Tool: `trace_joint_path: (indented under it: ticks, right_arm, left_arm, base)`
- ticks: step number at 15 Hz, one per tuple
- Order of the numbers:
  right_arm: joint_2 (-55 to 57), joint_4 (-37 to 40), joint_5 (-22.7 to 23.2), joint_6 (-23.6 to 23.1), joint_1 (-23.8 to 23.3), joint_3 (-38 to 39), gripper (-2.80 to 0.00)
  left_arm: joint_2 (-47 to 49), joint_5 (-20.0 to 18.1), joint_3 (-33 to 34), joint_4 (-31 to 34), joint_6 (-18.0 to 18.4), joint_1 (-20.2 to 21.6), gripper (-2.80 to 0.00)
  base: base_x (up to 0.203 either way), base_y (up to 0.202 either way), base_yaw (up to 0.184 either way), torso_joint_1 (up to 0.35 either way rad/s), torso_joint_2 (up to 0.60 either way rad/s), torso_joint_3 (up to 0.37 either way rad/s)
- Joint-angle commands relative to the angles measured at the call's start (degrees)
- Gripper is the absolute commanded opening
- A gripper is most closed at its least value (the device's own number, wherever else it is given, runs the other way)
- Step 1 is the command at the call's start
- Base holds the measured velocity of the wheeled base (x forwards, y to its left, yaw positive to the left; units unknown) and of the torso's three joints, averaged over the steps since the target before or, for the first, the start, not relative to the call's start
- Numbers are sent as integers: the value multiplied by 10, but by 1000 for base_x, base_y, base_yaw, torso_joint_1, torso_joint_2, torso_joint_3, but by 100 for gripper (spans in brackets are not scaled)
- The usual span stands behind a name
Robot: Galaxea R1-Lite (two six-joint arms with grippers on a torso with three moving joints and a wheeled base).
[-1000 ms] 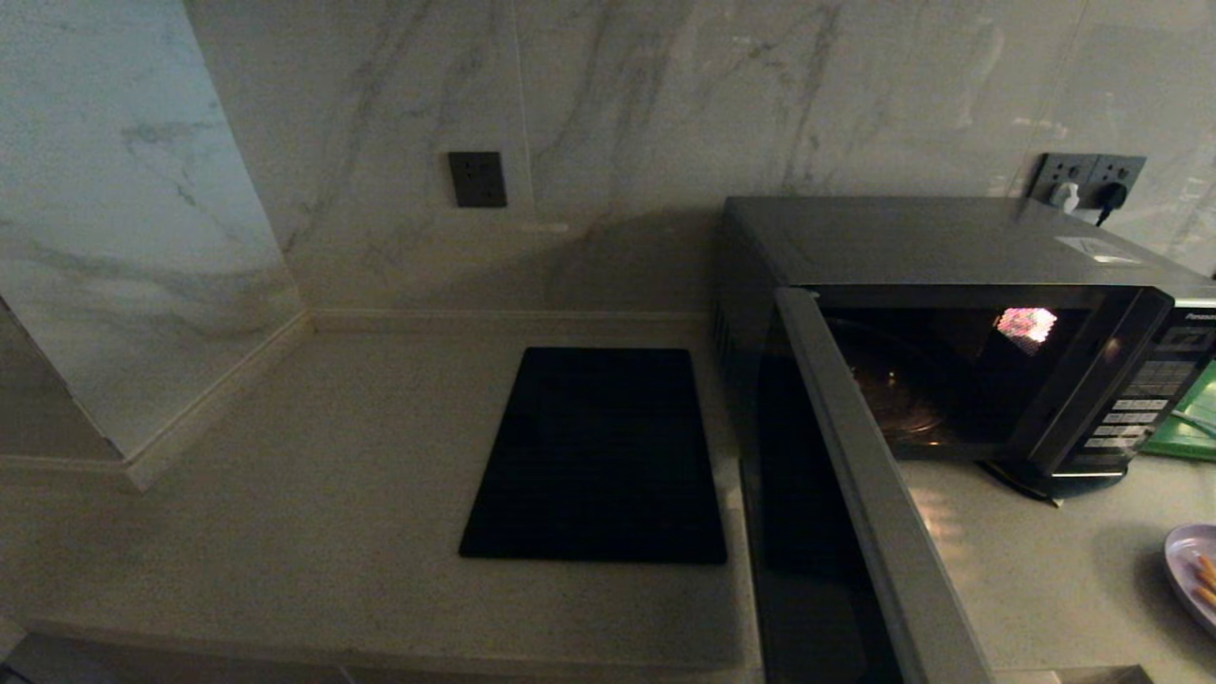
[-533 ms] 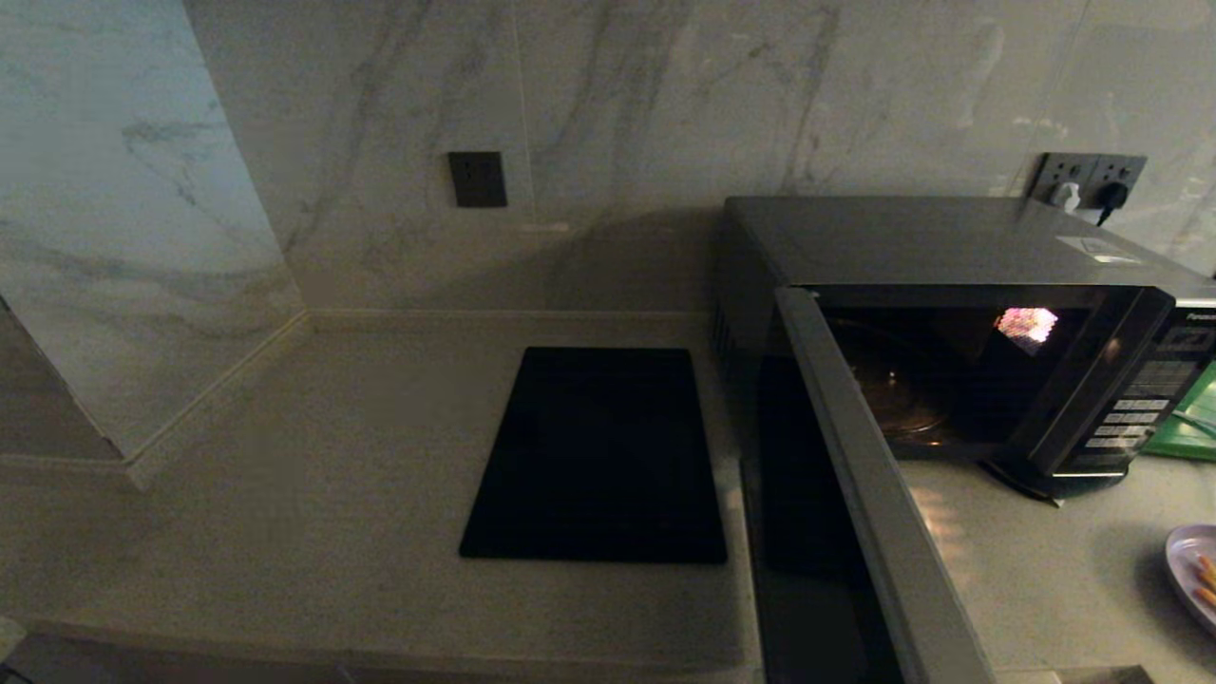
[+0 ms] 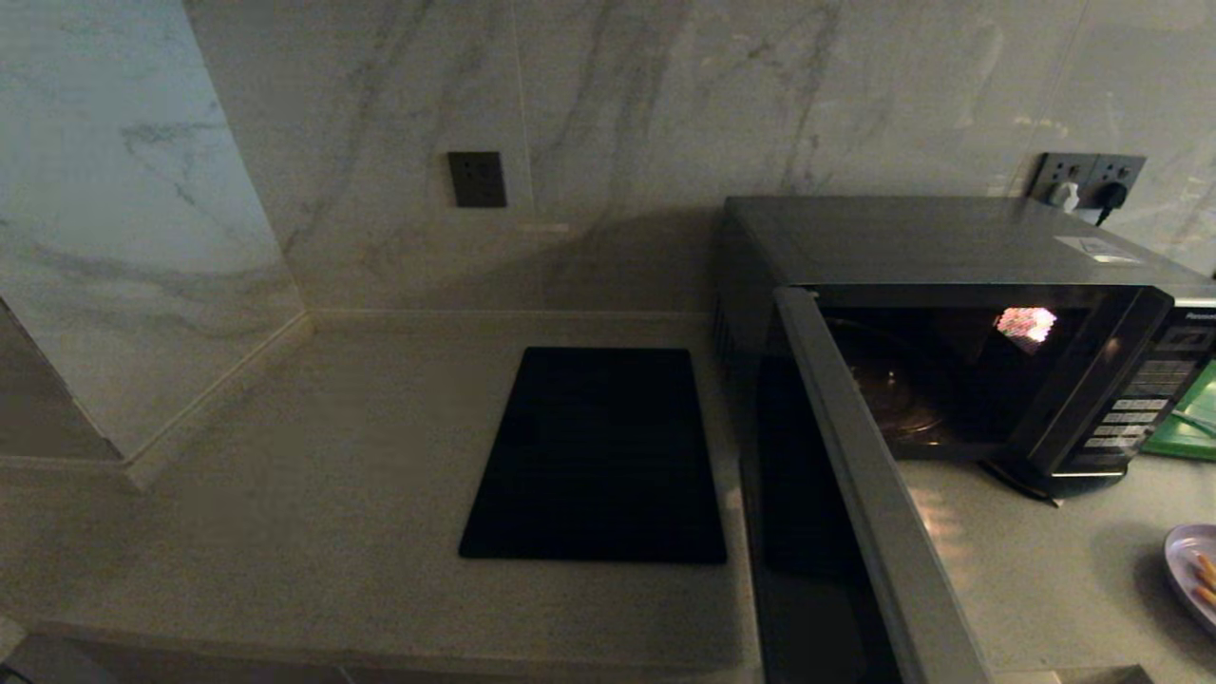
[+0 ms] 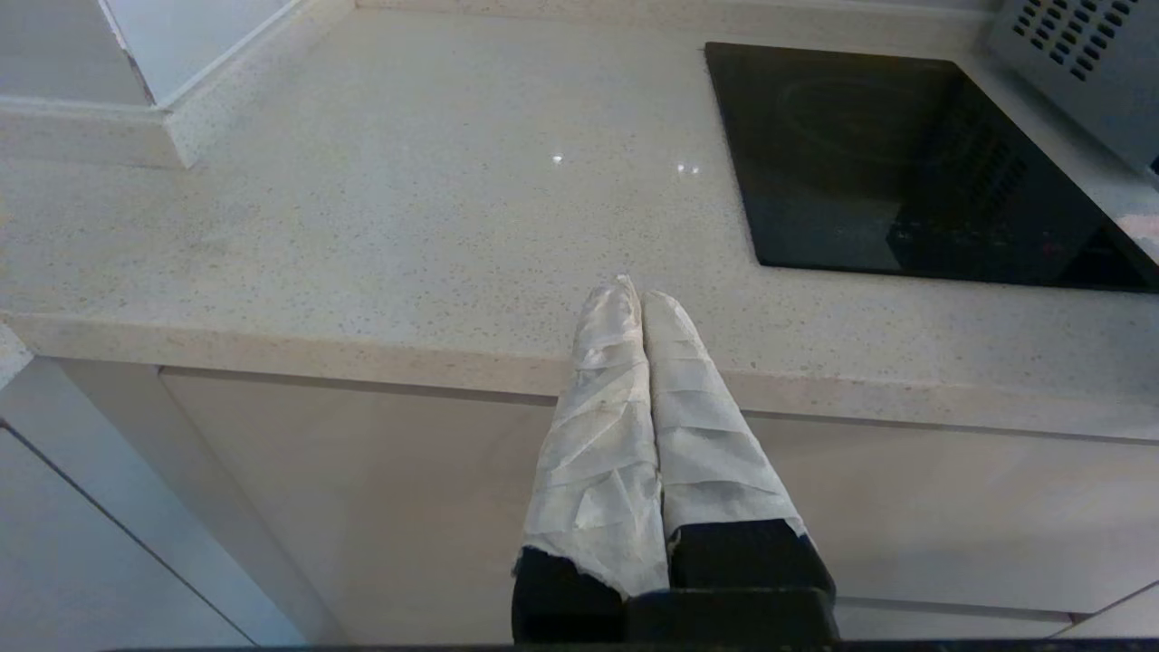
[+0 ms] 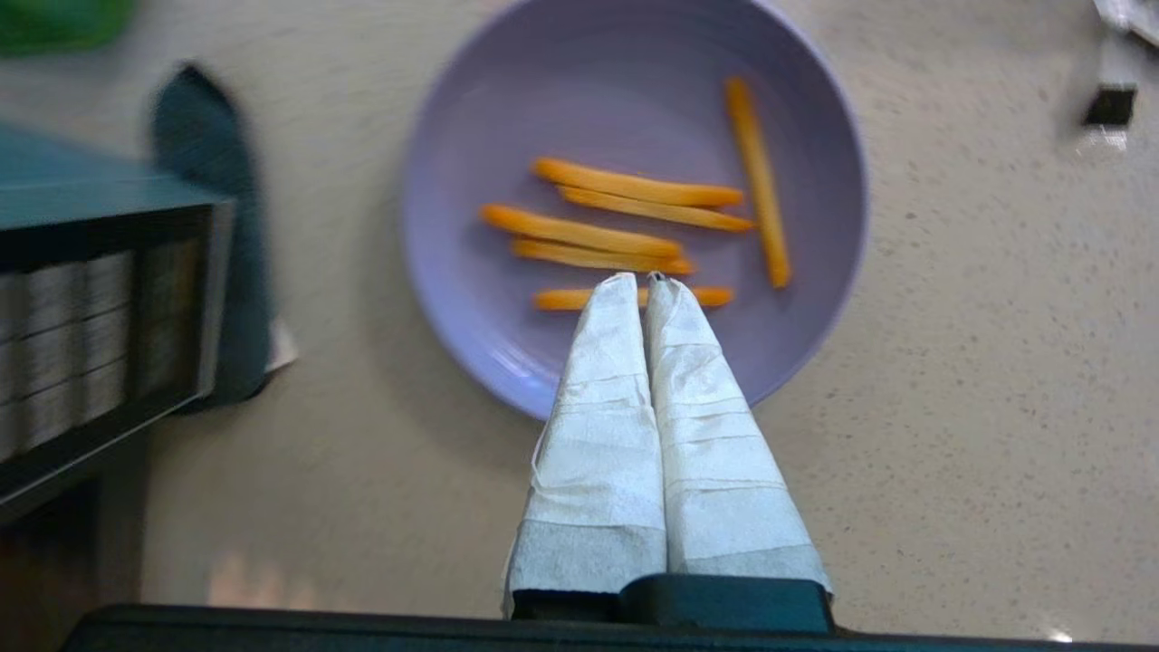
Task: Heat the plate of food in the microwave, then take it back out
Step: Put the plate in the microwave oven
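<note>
The plate of food (image 5: 634, 199) sits flat on the countertop (image 3: 1035, 579), near its front edge and off to the right of the microwave (image 3: 950, 323), close to the corner with the button panel. I judge it a light, stiff, shallow dish, smooth and likely slippery at the lip, and it could chip if dropped. The loose orange sticks will slide if I tilt it, so it has to travel level. The place to take hold is the rim, one finger under the lip and one over it, on the side nearest me where no food lies.

My right gripper (image 5: 647, 281) hangs above the plate, and in the wrist view its tips show over the near part of the dish, by the lowest stick. Its taped fingers (image 5: 598, 398) are pressed together with nothing between them, so I must spread them before any grasp.

The microwave door (image 3: 855, 475) stands swung open toward the front edge of the counter, and the cavity with its turntable looks ready to receive the plate. A black cooktop (image 3: 598, 456) lies to the microwave's left.

My left gripper (image 4: 634, 294) is parked at the counter's front edge, left of the cooktop, fingers together and empty.
</note>
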Motion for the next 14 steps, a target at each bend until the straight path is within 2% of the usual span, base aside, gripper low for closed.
trace_joint_path:
  ticks: [1, 3, 4, 14]
  right_arm:
    - [17, 3, -1, 2, -14, 4, -280]
    - [23, 4, -1, 2, -21, 6, -280]
    - [25, 3, -1, 1, -25, 9, 0]
    - [59, 1, -1, 15, -75, 59, 0]
  left_arm:
    - [0, 0, 0, 0, 0, 0, -280]
    - [0, 0, 0, 0, 0, 0, -280]
    - [0, 0, 0, 0, 0, 0, -280]
    - [0, 0, 0, 0, 0, 0, -280]
  base:
    - [0, 0, 0, 0, 0, 0]
    - [0, 0, 0, 0, 0, 0]
    - [0, 0, 0, 0, 0, 0]
    - [0, 0, 0, 0, 0, 0]
